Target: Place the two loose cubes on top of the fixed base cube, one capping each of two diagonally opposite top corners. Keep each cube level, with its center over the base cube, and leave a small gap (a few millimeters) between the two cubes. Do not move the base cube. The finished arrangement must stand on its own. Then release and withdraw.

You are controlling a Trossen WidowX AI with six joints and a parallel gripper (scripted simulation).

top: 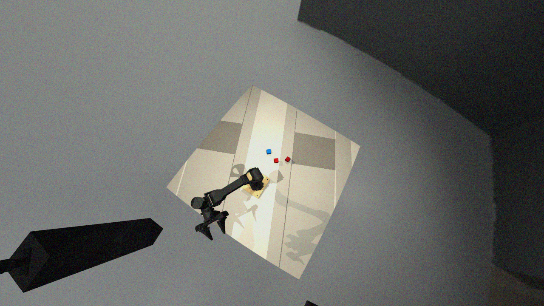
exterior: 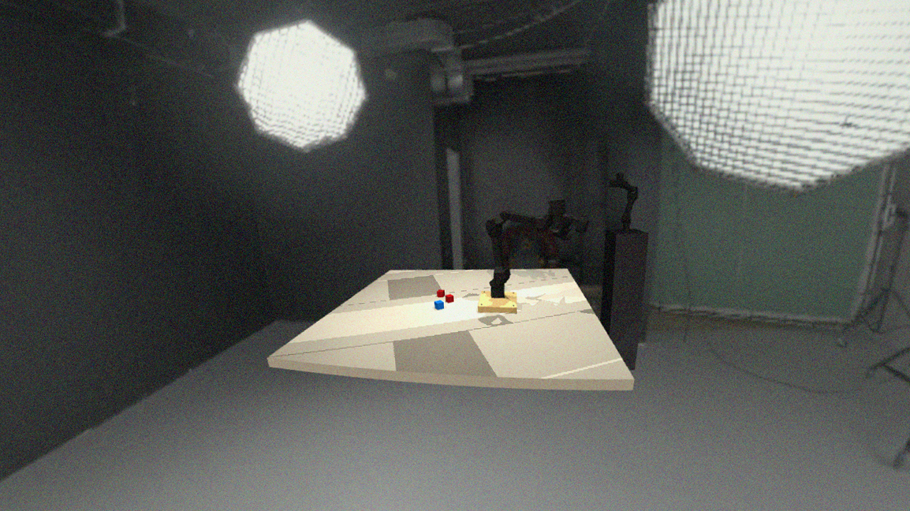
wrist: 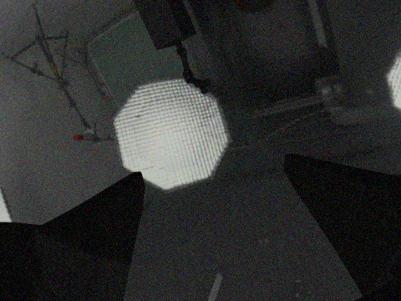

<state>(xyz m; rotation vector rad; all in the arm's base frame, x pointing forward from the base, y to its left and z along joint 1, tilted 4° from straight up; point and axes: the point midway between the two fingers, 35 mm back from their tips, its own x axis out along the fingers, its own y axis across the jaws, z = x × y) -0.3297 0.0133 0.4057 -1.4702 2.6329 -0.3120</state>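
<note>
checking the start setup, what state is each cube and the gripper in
blue cube: flat on the table, nothing on top of it
red cube near the arm: on the table, loose
other red cube: on the table, apart from the first
gripper: fingers open, holding nothing, away from the cubes

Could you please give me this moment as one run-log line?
stage: start, nothing stacked | gripper: open, empty, raised away from cubes | blue cube: on table | red cubes: on table, apart, untouched
</note>
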